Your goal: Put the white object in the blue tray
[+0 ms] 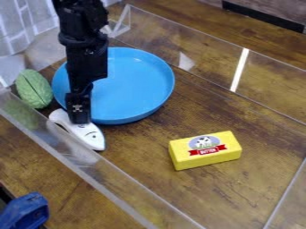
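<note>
The white object (86,134), a small fish-like toy, lies on the wooden table just in front of the blue tray (138,85), with its tail end under the gripper. My black gripper (77,113) hangs straight down over that tail end, at the tray's near-left rim. Its fingertips sit at the toy's upper end; whether they are closed on it is not visible from this angle. The tray is round, shallow and bright blue, with nothing visible inside it.
A green oval ball (32,89) rests left of the tray. A yellow box (205,149) lies at the front right. A dark blue plastic object (24,213) shows at the bottom left corner. A clear panel edge runs across the table.
</note>
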Robot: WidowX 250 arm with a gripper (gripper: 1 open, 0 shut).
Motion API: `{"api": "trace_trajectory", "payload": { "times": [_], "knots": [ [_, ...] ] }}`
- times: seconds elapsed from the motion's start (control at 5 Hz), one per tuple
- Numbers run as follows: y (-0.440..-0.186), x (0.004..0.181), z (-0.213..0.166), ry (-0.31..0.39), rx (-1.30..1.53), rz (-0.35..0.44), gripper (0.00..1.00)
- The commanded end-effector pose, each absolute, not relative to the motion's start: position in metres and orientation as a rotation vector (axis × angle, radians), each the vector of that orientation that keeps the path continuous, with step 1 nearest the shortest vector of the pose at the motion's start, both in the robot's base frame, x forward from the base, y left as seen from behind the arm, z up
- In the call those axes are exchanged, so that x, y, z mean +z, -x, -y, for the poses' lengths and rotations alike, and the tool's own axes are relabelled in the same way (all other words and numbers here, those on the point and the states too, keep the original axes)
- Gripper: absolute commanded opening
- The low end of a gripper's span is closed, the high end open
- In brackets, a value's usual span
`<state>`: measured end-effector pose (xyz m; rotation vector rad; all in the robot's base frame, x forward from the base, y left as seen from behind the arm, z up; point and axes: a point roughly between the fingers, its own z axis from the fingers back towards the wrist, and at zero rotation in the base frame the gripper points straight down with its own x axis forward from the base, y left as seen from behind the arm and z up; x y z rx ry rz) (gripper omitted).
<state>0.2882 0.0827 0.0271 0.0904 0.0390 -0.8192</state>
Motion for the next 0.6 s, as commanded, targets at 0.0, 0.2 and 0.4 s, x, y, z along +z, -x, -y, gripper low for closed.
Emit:
{"api": "trace_trajectory", "payload": {
  "times": [0.0, 0.2, 0.4],
  "knots": [
    [-0.2853, 0.0034, -0.0769, -0.072, -0.806, -0.066, 1.00],
    [-0.2850, 0.0036, -0.0786, -0.072, -0.912, -0.062, 1.00],
    [-0.2842, 0.0041, -0.0809, -0.071, -1.019, -0.058, 1.00]
  ]
}}
